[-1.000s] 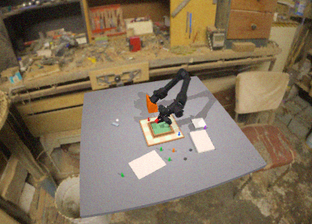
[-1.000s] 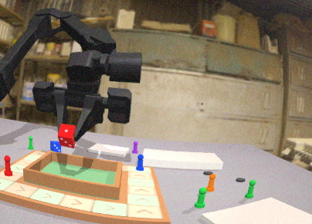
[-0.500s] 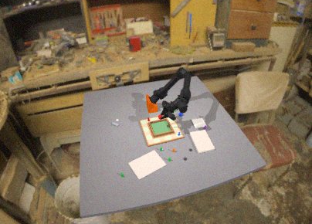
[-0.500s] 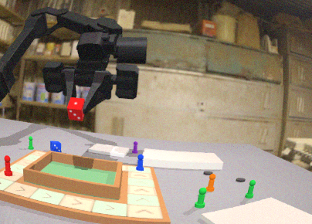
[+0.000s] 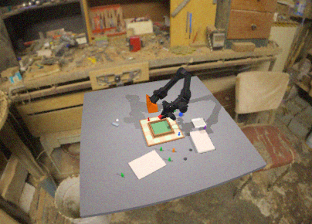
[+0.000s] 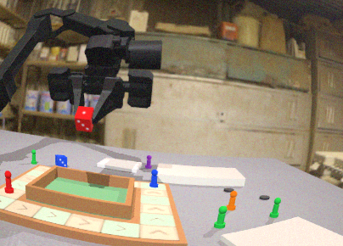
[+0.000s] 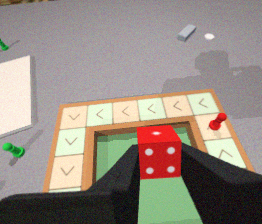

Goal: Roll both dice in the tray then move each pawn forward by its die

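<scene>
My gripper [image 5: 164, 113] [image 6: 87, 115] [image 7: 155, 149] is shut on the red die [image 5: 161, 116] [image 6: 84, 119] [image 7: 158, 152] and holds it in the air above the tray. The tray [image 5: 151, 130] [image 6: 81, 200] [image 7: 94, 155] has brown walls and a green floor, and sits inside the board's ring of arrow squares [image 5: 147, 137] [image 6: 123, 227] [image 7: 73, 145]. The red pawn [image 5: 148, 119] [image 6: 8, 181] [image 7: 217, 121] stands on a track square next to one corner. The blue pawn [image 5: 179, 134] [image 6: 154, 178] stands on the track at another corner. The blue die [image 5: 181, 114] [image 6: 61, 160] lies on the table behind the board.
Green pawns [image 6: 221, 216] [image 6: 276, 207] [image 6: 33, 156] [image 7: 12, 149], an orange pawn [image 6: 232, 200] and a purple pawn [image 6: 149, 161] stand around the board. White cards [image 5: 147, 164] [image 5: 201, 140] [image 6: 199, 175], a white box [image 5: 198, 123], an orange wedge [image 5: 150, 103], black discs [image 6: 264, 197] and a grey block [image 7: 186, 32] lie on the table.
</scene>
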`<state>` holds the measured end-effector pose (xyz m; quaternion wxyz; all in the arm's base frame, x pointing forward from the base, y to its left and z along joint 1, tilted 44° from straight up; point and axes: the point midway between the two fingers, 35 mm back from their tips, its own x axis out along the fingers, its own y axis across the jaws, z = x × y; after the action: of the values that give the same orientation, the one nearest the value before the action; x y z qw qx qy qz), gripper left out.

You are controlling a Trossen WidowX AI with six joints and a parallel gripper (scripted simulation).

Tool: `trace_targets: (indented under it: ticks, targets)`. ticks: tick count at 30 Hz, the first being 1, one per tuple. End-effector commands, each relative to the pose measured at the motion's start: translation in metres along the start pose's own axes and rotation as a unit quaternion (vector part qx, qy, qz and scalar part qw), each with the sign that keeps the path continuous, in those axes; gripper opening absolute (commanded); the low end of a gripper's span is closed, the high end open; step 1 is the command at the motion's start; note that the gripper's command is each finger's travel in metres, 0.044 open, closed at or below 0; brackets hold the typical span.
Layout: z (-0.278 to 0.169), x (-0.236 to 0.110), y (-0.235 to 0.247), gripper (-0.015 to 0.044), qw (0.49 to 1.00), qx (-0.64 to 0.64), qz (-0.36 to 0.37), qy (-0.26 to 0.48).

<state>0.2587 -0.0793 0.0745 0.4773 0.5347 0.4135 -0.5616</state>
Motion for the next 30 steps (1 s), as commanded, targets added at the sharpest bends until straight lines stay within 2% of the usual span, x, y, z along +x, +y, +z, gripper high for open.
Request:
trace_targets:
  ticks: [1,6,14,18,23,25,28,30]
  targets:
    - [0.0,0.0,0.0,0.0,1.0,0.0,0.0,0.0]
    - [0.0,0.0,0.0,0.0,1.0,0.0,0.0,0.0]
    - [0.0,0.0,0.0,0.021,1.0,0.0,0.0,0.0]
    - [0.028,-0.024,0.0,0.0315,1.0,-0.002,0.001,-0.004]
    - [0.029,-0.024,0.0,0.044,1.0,-0.004,-0.003,0.004]
    - [0.024,-0.01,-0.003,0.044,0.997,-0.017,-0.026,0.071]
    - [0.013,0.013,-0.006,0.044,0.971,-0.026,-0.045,0.234]
    - [0.009,0.022,-0.004,0.044,0.94,-0.017,-0.027,0.339]
